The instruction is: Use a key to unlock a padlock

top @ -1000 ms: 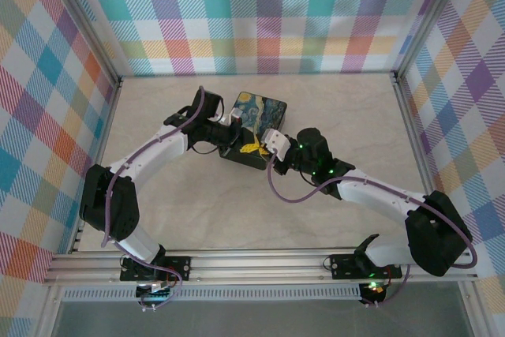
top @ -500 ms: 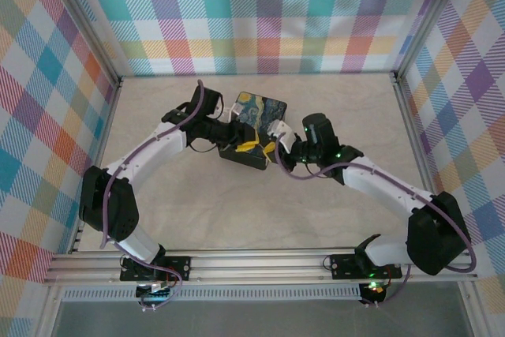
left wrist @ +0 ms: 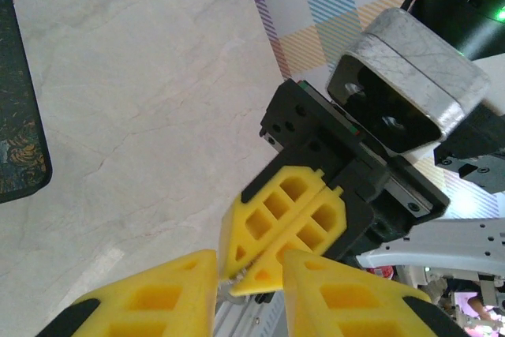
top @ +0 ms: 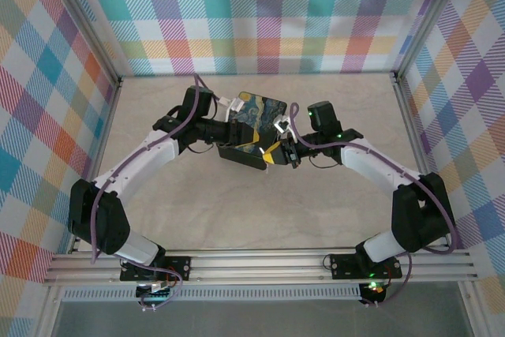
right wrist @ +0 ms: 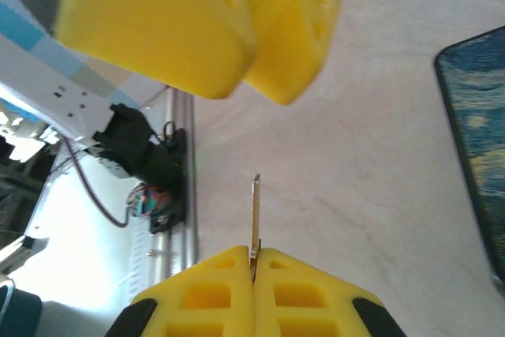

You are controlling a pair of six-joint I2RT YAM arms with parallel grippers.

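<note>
From above, my left arm (top: 142, 159) reaches in from the left across the table (top: 237, 211) to the near edge of the Starry-Night box (top: 260, 110). There its yellow fingertips show past my own black wrist parts, but that view tells me little.

Through the left wrist camera, my left gripper (left wrist: 251, 260) stands slightly parted. A narrow gap runs between its two yellow fingers (left wrist: 158, 293), whose bases are cut off by the bottom edge, and I can see straight through the gap. Just beyond it is my right gripper (left wrist: 241, 271), its fingers pressed flat together and pointing at the gap. A silvery sliver shows at their tip, too small for me to be sure of.

The right wrist camera is clearer. Those fingers are clamped on the key (right wrist: 256, 211); its thin blade sticks straight out, edge-on, with its head buried between the pads. It points toward my left fingers, which are blurred and cropped at the top of that view, and it is apart from them.

I cannot place the padlock; it is too small or too covered. The box's corner sits half out of frame on the right of that view. My right arm (top: 379, 167) comes in from the right.
</note>
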